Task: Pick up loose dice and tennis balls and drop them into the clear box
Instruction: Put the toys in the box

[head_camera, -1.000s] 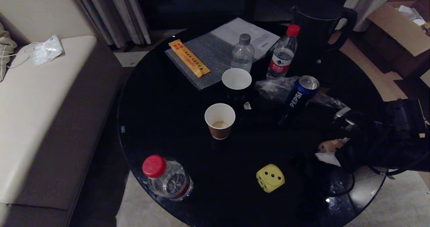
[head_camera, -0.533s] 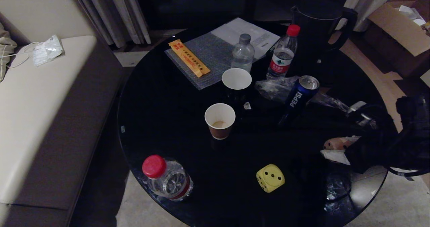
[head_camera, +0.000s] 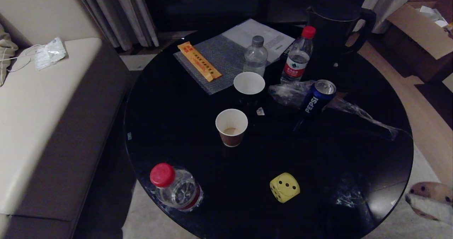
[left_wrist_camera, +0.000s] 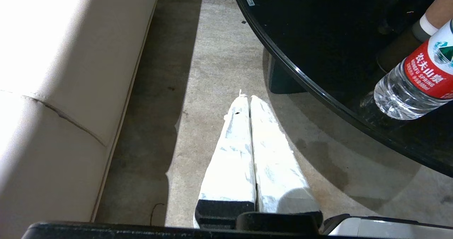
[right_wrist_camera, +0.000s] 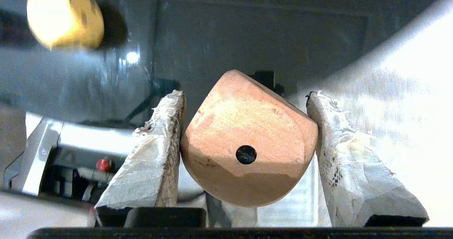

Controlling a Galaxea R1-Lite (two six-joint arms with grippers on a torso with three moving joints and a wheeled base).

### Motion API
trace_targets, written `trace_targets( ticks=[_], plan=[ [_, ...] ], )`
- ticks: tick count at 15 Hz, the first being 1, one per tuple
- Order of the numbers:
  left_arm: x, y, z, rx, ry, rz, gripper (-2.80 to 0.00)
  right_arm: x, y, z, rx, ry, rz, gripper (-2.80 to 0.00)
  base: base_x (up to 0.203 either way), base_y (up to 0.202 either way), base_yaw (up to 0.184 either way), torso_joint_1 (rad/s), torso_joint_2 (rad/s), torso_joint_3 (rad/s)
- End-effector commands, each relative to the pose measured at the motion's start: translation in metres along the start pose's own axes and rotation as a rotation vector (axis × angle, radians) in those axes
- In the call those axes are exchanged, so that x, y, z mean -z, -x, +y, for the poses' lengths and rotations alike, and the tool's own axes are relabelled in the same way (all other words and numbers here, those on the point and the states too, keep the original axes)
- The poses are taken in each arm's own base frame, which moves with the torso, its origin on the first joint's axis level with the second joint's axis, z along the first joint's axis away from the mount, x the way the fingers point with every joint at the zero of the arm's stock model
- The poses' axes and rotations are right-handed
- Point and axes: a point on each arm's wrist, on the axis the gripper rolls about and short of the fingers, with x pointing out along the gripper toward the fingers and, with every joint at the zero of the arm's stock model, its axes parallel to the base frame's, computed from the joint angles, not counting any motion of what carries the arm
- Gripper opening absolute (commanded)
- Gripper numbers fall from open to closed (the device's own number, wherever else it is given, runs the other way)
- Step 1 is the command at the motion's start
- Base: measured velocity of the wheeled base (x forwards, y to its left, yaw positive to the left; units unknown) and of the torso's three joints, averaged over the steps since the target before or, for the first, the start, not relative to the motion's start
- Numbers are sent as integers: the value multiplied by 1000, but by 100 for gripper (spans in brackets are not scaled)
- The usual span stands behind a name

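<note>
A yellow die [head_camera: 285,187] rests on the black round table [head_camera: 170,126] near its front edge. It shows blurred in the right wrist view as well, yellow die [right_wrist_camera: 63,16]. My right gripper [right_wrist_camera: 245,94] is shut on a tan die [right_wrist_camera: 247,140], clamped between both white fingers. In the head view this tan die [head_camera: 432,190] hangs off the table's front right edge, above the floor, with one white finger [head_camera: 426,208] under it. My left gripper [left_wrist_camera: 249,97] is shut and empty, parked over the floor between sofa and table. The tennis balls and the clear box are out of view.
On the table stand two paper cups [head_camera: 231,126], a Pepsi can [head_camera: 316,98], three water bottles [head_camera: 176,187], a dark kettle [head_camera: 332,27], crumpled plastic [head_camera: 290,90] and bubble wrap with an orange packet [head_camera: 199,60]. A beige sofa [head_camera: 42,101] lies left.
My right arm has carried the tan die from over the table's right side out past its edge, to the lower right corner of the head view. Nothing else moved.
</note>
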Motion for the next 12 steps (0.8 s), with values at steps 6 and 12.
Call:
trace_targets(
  ticks=[6, 12],
  plan=[
    [0, 0, 0, -1, 1, 2, -280, 129, 42, 12, 151, -128, -170, -280, 0, 0, 0, 0, 0, 0],
    [0, 0, 0, -1, 1, 2, -280, 144, 31, 10, 208, -122, -387, -280, 0, 0, 0, 0, 0, 0]
  ],
)
